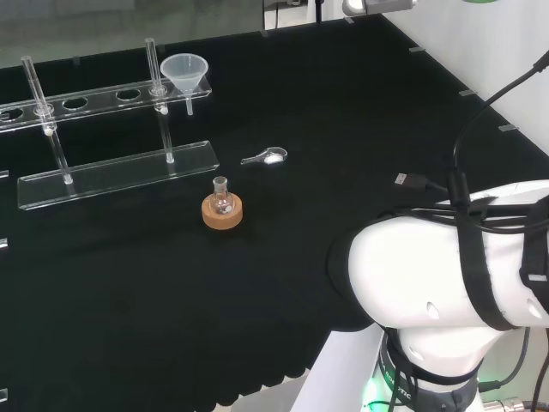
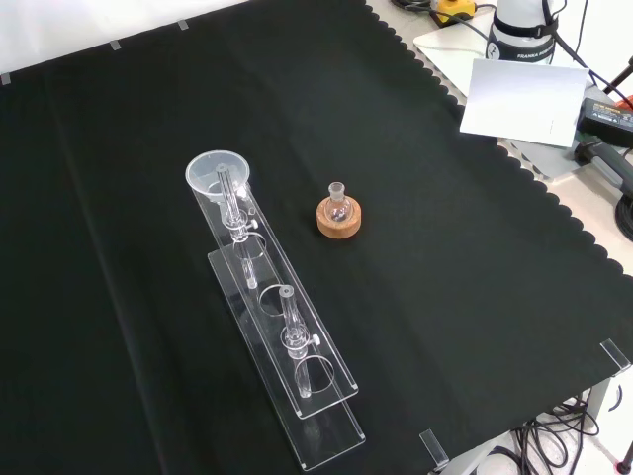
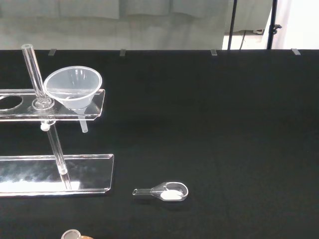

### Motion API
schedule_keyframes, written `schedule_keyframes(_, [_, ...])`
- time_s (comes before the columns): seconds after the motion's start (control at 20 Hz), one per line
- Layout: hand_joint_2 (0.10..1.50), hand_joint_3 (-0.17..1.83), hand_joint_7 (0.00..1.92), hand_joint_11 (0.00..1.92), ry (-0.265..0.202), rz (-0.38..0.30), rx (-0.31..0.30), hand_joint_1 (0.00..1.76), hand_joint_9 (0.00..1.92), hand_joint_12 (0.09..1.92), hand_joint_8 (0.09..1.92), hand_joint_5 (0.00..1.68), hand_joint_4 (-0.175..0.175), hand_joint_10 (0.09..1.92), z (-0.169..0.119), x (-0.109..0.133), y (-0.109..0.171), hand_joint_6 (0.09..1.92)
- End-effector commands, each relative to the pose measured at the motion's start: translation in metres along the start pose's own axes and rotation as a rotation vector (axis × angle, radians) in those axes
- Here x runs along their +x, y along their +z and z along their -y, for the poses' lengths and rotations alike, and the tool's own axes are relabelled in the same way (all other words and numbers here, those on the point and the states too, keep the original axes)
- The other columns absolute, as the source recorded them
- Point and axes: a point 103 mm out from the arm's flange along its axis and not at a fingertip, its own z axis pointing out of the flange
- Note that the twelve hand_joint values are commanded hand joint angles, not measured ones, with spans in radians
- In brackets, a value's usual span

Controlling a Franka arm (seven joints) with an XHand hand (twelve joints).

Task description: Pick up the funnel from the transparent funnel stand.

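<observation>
My hand's state I cannot tell. The clear funnel (image 1: 184, 70) sits in the end hole of the stand (image 1: 103, 176); light, slippery, probably brittle, so I'd grasp its rim.

You're looking at a bench draped in black cloth (image 2: 475, 297) with a scalloped edge, held by small clear clips (image 2: 436, 447). Behind it in the wrist view hangs a pale grey curtain (image 3: 124, 22) — a white wall (image 1: 489, 51) runs along the head view's right side.
</observation>
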Motion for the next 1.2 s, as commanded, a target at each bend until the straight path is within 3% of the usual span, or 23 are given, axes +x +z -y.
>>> schedule_keyframes(0.05, [1.07,0.6,0.0,0.09,0.002,0.013,-0.012,0.0,0.12,1.3,0.37,0.03,0.051,0.6,0.001,0.0,-0.001,0.13])
schedule_keyframes(0.2, [1.13,0.48,0.0,0.06,0.011,0.015,-0.019,0.0,0.12,1.35,0.34,0.07,0.051,0.59,0.002,0.0,-0.003,0.09])
schedule_keyframes(0.55, [1.14,0.46,0.0,0.06,0.026,0.02,-0.008,0.0,0.12,1.36,0.34,0.08,0.05,0.59,-0.005,0.001,-0.002,0.09])
schedule_keyframes(0.9, [1.15,0.45,0.0,0.07,0.046,0.026,0.012,0.0,0.13,1.36,0.35,0.08,0.05,0.6,-0.031,0.009,0.01,0.09])
schedule_keyframes(1.2, [1.15,0.44,0.01,0.07,0.036,0.046,0.058,0.0,0.14,1.36,0.36,0.09,0.049,0.6,-0.072,0.019,0.028,0.09])
